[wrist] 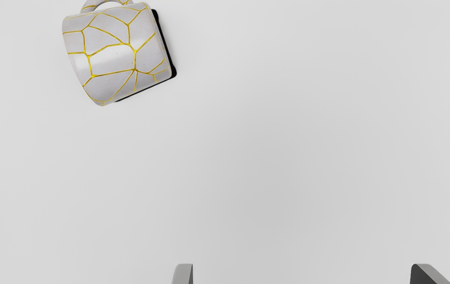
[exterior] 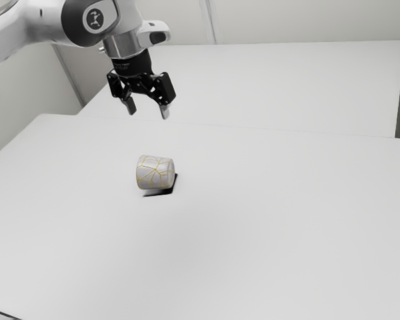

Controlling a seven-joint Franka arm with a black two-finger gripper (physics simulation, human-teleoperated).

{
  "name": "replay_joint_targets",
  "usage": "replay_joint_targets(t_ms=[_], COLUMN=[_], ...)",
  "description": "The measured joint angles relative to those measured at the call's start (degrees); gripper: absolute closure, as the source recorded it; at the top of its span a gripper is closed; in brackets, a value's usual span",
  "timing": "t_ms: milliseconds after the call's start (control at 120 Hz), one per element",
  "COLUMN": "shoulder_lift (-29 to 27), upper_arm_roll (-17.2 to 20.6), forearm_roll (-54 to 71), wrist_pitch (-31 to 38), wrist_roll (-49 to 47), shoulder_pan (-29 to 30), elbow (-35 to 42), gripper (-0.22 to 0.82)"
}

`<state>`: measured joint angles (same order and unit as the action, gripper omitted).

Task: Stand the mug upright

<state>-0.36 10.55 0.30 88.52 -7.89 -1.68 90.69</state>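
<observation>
White mug with gold crack lines (exterior: 155, 173) is on its side on the white table (exterior: 253, 247), in from the far edge, toward the far corner at the exterior view's left. Handle (wrist: 88, 6) sticks out sideways. Gripper (exterior: 148, 113) above table, fingers spread, apart from mug.

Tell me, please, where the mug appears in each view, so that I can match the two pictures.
Exterior view: on its side on the white table, left of the picture's centre, below the open gripper.
Wrist view: the mug lies well away from both fingertips, nearer one than the other.
Shared landmark: the black shadow along one end and side of the mug.
</observation>
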Motion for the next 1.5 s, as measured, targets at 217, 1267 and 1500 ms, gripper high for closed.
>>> replay_joint_targets(t_ms=[217,1267,1500], shoulder_lift=[0.33,19.69,20.88], upper_arm_roll=[-0.08,-2.92,-2.96], forearm_roll=[0.19,-5.95,-11.25], wrist_pitch=[-0.01,4.67,13.71], wrist_roll=[-0.01,10.46,15.17], shoulder_pan=[0.35,16.93,19.07], elbow=[-0.3,-6.85,-0.49], gripper=[0.0,0.0,0.0])
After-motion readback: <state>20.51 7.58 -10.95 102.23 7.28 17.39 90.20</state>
